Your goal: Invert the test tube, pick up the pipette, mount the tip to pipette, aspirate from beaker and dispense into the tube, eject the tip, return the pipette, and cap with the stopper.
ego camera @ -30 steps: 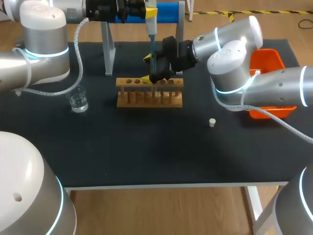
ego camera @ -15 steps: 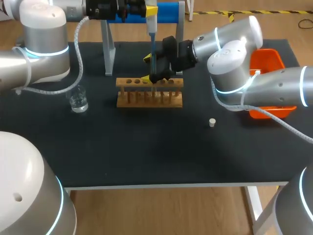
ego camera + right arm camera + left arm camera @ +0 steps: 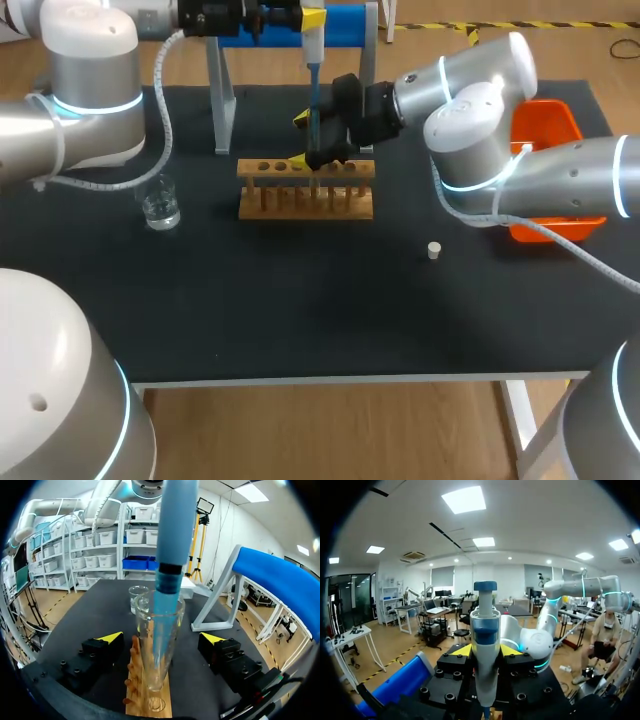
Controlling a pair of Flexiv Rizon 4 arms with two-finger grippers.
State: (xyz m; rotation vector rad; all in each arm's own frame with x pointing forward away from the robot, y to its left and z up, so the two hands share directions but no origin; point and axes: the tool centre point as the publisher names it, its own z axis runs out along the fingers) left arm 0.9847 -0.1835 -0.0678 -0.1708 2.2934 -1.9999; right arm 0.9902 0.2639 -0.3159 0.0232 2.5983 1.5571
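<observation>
Two arms are over the black table (image 3: 300, 320), the left arm (image 3: 90, 90) coming in at the far left and the right arm (image 3: 480, 110) reaching in from the right to the middle. At the far edge there's a blue-topped stand (image 3: 345, 22), and an orange bin (image 3: 548, 125) sits at the far right, partly behind the right arm. The wooden test tube rack (image 3: 305, 190) is in the middle of the table.

The left gripper (image 3: 486, 651) is up high over the rack, and its fingers are pinching the pipette (image 3: 485, 635) from both sides, holding it upright. The pipette's blue tip (image 3: 167, 582) goes straight down into the mouth of the glass test tube (image 3: 150, 670), which stands upright with its bottom at a hole in the rack.

The right gripper (image 3: 161, 638) has its fingers spread wide, one on each side of the tube, with a clear gap on both sides, so it's not touching it.

The beaker (image 3: 160, 205) is left of the rack, well apart from it. The small white stopper (image 3: 434, 250) lies on the table nearer and to the right of the rack.
</observation>
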